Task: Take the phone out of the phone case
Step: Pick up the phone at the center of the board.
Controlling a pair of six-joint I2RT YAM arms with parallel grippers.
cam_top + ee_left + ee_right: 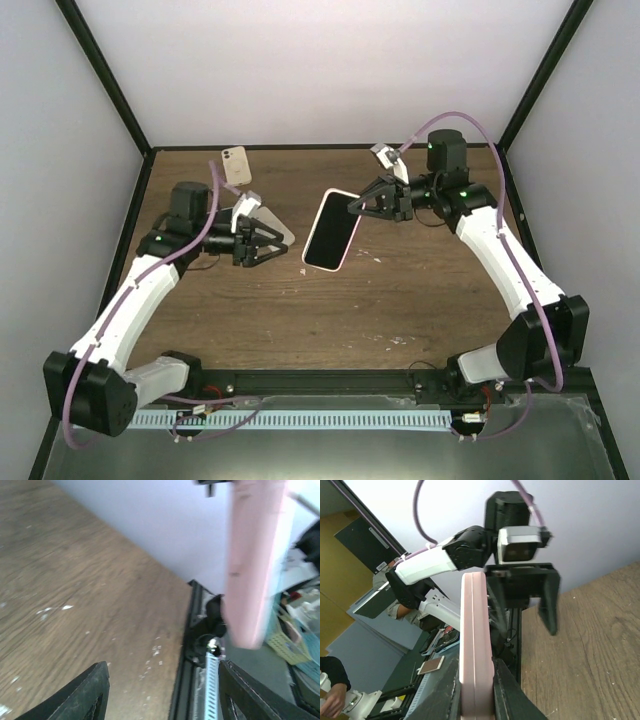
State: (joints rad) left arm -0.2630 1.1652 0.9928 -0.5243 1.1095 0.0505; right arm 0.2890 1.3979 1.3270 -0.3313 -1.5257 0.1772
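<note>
Black fingers of the right gripper (362, 204) are pinched narrowly on one long edge of the pink phone case (349, 247), a soft-looking shell with rounded corners. They hold it tilted, and in the left wrist view it hangs clear of the brown wooden table (420, 290). In the right wrist view the case edge stands upright between the two fingers. The black glossy-screened phone (330, 230) sits fully inside the case, pink rim showing all round it.

The left gripper (270, 241) is spread wide and empty. It points at the case from the left, near it but apart.

As I judge it, only lifting and presenting is done. The separation itself, prying the rim or pushing the phone free, is all left.

A small beige phone-shaped slab (236, 165) lies at the table's far edge, well apart.
</note>
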